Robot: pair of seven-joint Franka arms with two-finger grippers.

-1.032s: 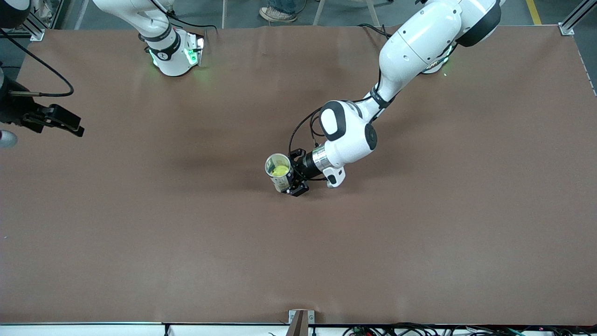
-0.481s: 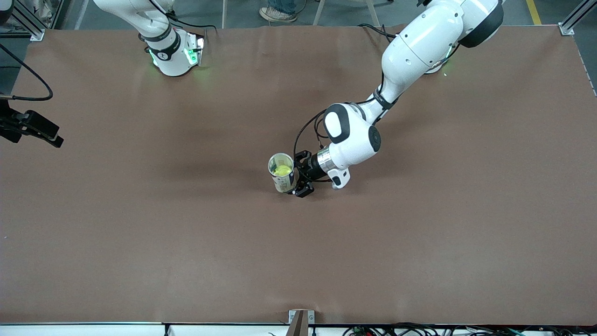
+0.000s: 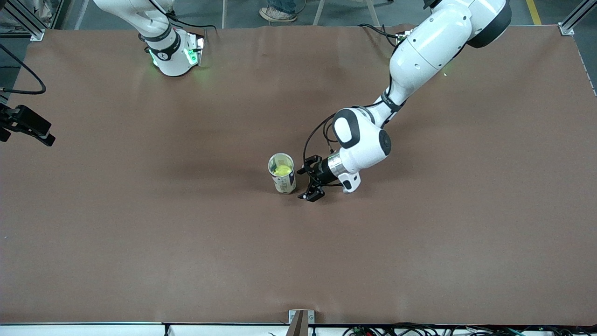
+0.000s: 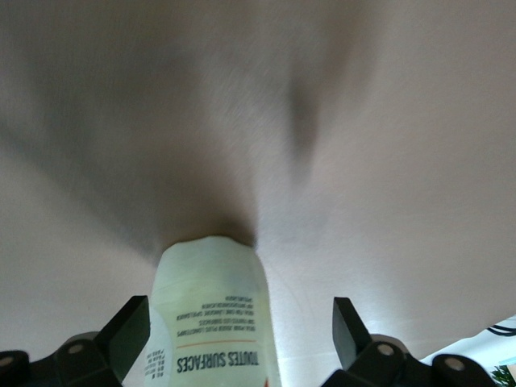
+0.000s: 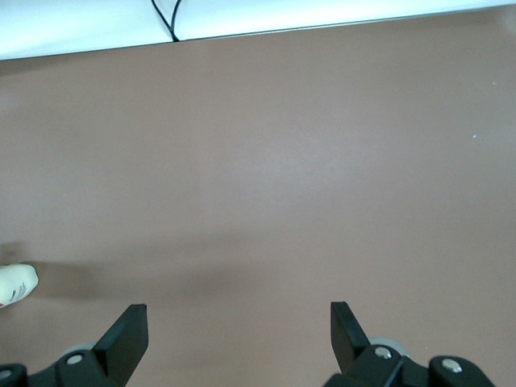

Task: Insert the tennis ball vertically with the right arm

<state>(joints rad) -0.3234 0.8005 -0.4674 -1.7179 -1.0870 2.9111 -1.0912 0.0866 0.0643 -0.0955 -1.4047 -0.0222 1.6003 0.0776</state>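
Front view shows the ball (image 3: 281,171) already inside the can (image 3: 282,174), which stands upright near the middle of the bench (image 3: 140,233) with its open mouth up — so the insertion itself looks done. What seems left is only for the arms to clear off.

The left tool (image 3: 311,183) sits low just beside the can, toward the left arm's end of the bench, its fingers spread apart and holding nothing; a small gap shows between the can's wall and the fingertips. In the left wrist view the can (image 4: 214,314) stands between the two open fingers (image 4: 129,334) but out past their tips, not clamped.

The right tool (image 3: 29,126) is at the edge of the frame over the right arm's end of the bench, well apart from the can — fingers (image 5: 129,334) wide apart and empty in the right wrist view, with bare bench (image 5: 282,185) under them.
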